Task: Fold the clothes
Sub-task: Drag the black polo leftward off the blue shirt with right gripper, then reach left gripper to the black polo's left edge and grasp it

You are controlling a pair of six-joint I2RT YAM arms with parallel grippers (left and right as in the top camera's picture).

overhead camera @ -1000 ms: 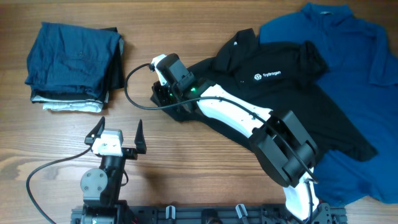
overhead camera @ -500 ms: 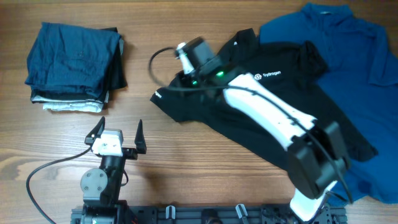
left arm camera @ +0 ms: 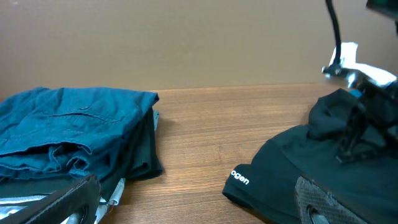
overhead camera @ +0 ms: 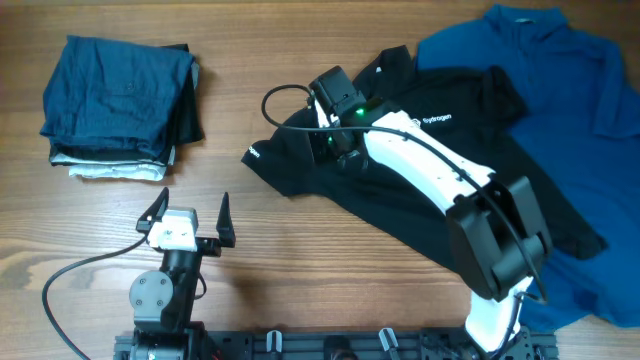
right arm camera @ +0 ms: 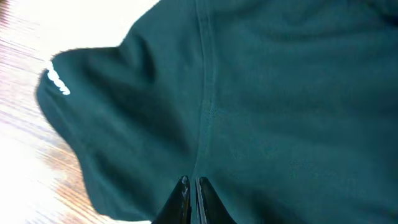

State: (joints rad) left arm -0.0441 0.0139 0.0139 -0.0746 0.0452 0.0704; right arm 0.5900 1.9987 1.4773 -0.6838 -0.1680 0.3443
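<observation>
The right fingers (right arm camera: 184, 200) are closed and empty above the black shirt (overhead camera: 290, 165), close to its left sleeve. That shirt lies spread at the centre of the tabletop (overhead camera: 300, 260), its right part overlapping the blue shirt (overhead camera: 560, 80), which is spread flat at the far right. The left fingers (overhead camera: 224, 208) stand wide open and empty at the near left, apart from any cloth. A stack of folded clothes (overhead camera: 120, 100) sits at the far left.
</observation>
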